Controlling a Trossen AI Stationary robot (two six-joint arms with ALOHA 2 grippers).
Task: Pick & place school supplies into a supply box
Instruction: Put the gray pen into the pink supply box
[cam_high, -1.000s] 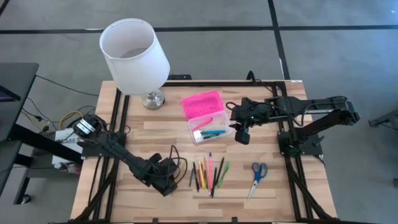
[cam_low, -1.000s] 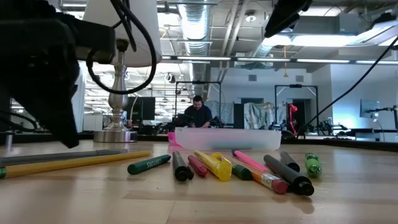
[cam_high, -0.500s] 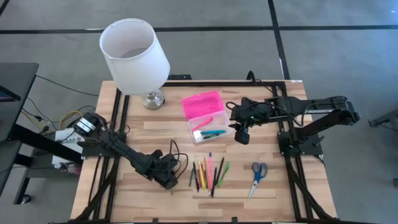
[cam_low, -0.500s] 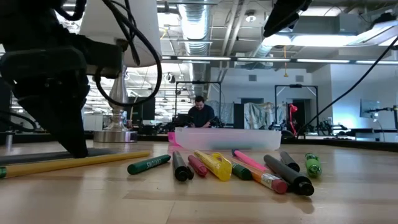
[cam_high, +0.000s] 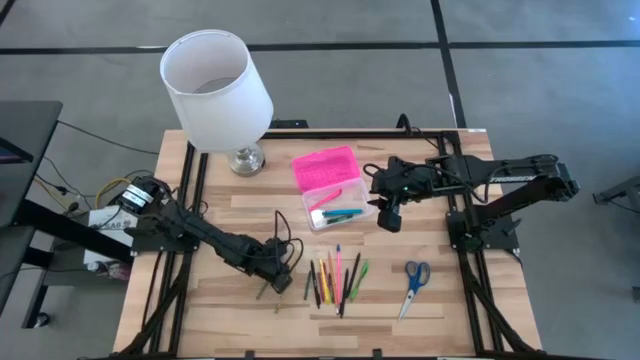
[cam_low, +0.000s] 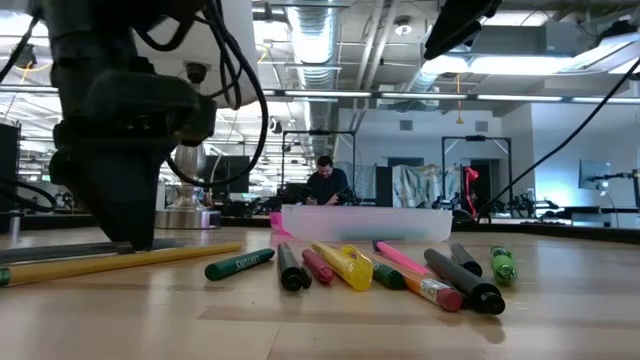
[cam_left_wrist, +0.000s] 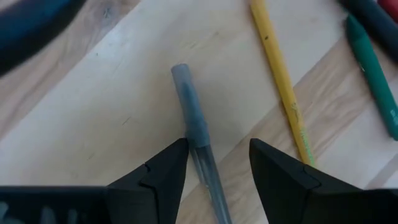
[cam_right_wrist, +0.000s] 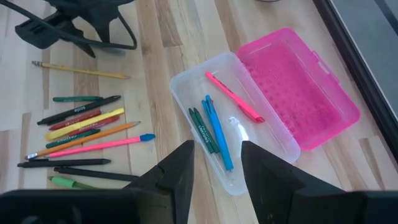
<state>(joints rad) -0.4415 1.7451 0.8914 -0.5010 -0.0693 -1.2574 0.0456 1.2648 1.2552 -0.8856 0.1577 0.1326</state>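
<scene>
My left gripper is open and low over the table, left of the row of pens, pencils and markers. Its fingers stand on either side of a grey pen that lies flat on the wood; a yellow pencil lies beside it. I cannot tell whether a finger touches the pen. The supply box lies open, pink lid flat, with a few pens in its clear base. My right gripper hovers open beside the base. Blue-handled scissors lie to the right.
A white-shaded lamp stands on its metal foot at the far left, behind the box. Dark frame rails run along both table sides. A person sits in the room far beyond the table.
My left gripper has moved toward the table's far edge and a little to the right, coming down to the tabletop over the grey pen near the row of pens. My right arm and the supplies have kept still.
</scene>
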